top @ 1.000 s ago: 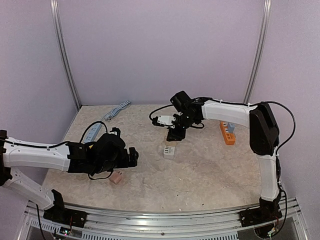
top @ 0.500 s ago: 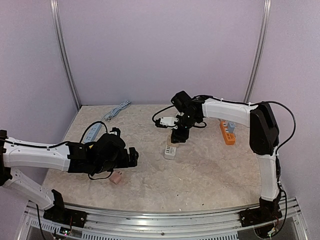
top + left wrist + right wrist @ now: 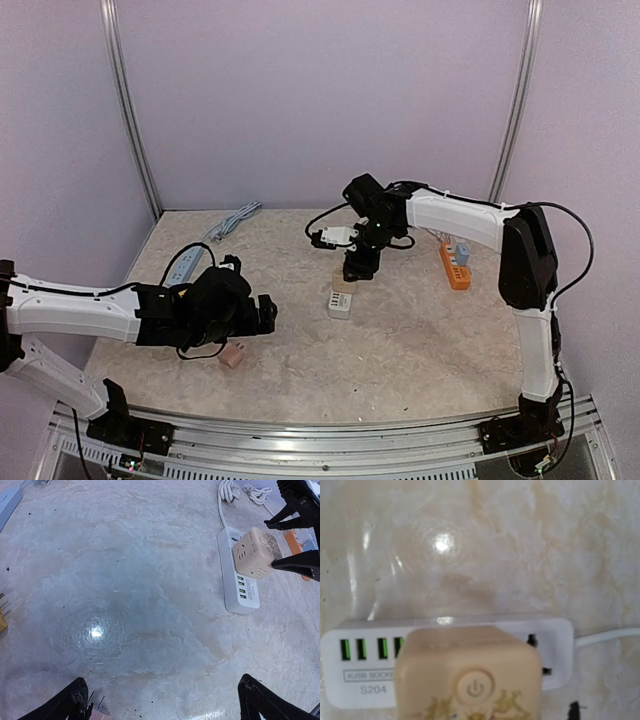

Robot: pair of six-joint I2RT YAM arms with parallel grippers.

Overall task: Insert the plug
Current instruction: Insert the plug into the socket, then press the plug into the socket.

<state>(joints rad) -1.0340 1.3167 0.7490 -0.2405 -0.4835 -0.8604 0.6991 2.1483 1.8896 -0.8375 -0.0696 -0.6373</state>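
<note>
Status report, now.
Left gripper open, hovering. Right gripper open, straddling beige plug. Plug sits on white power strip. Nothing blocking.

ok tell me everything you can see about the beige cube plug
The beige cube plug is a rounded block that looks like matte plastic. One side face has several socket slots. Its top carries a round power-button symbol and worn gold markings. It sits on the outlet end of the white power strip, apparently plugged in, next to the green USB ports. The right gripper flanks it on two sides; contact is unclear.
</note>
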